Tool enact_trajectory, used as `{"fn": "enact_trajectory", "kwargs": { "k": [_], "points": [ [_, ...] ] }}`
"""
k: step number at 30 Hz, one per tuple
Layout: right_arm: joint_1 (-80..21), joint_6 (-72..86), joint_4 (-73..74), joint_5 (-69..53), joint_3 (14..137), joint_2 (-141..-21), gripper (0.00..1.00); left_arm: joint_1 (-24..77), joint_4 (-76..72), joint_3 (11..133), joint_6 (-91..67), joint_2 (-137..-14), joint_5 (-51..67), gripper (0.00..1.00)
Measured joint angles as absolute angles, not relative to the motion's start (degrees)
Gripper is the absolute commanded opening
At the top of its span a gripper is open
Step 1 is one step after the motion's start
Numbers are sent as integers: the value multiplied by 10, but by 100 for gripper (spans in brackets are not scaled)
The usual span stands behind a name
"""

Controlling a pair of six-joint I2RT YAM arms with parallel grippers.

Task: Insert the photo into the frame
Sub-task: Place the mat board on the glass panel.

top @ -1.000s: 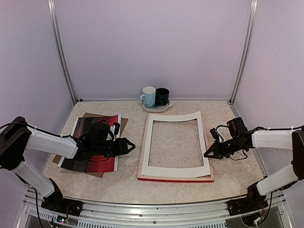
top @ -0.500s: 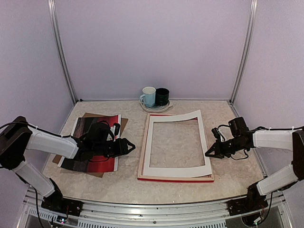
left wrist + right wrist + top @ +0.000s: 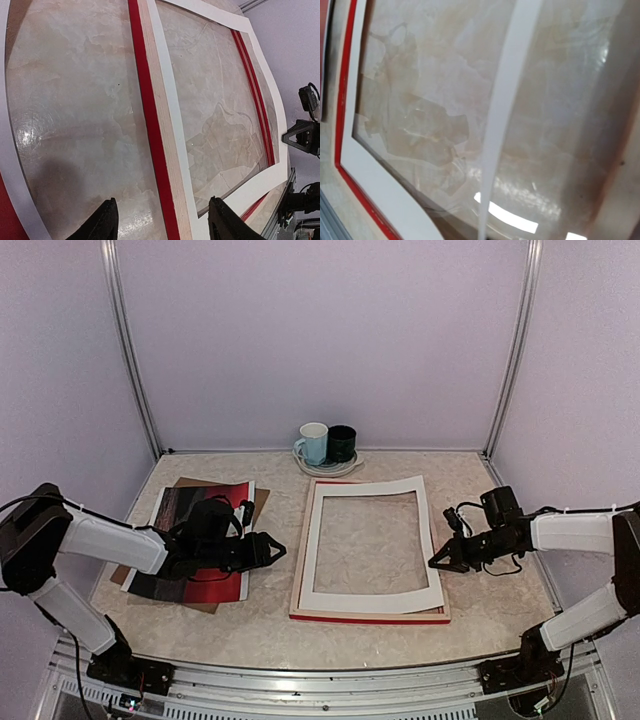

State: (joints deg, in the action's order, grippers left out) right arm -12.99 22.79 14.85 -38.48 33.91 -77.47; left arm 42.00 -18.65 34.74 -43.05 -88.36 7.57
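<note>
Surface: marbled table (image 3: 270,635) being viewed from above, lilac walls behind.
Photo (image 3: 222,586): being supported face up by a brown board (image 3: 262,502) on the table's left side, beside the frame and not touching it.
Frame (image 3: 365,619): being covered by a skewed white mat (image 3: 370,600), right of centre.
Left gripper (image 3: 272,550): being held over the photo's right edge, jaws apart, nothing between them.
Right gripper (image 3: 436,565): being held closed, tips at the mat's right edge; a grip on the mat cannot be told.
</note>
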Motion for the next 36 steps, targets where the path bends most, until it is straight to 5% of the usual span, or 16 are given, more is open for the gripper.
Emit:
{"fn": "enact_trajectory", "kwargs": {
  "k": [9, 14, 19, 36],
  "points": [
    [-130, 236, 135, -396, 334, -779, 15, 420, -189, 347, -431, -887, 79, 61],
    [-129, 230, 152, -376, 338, -775, 41, 422, -189, 347, -432, -887, 79, 61],
    [-128, 219, 186, -340, 350, -750, 52, 422, -189, 347, -433, -888, 80, 61],
    [-133, 226, 232, -239, 408, -700, 48, 429, -188, 352, -433, -894, 80, 63]
  ]
}}
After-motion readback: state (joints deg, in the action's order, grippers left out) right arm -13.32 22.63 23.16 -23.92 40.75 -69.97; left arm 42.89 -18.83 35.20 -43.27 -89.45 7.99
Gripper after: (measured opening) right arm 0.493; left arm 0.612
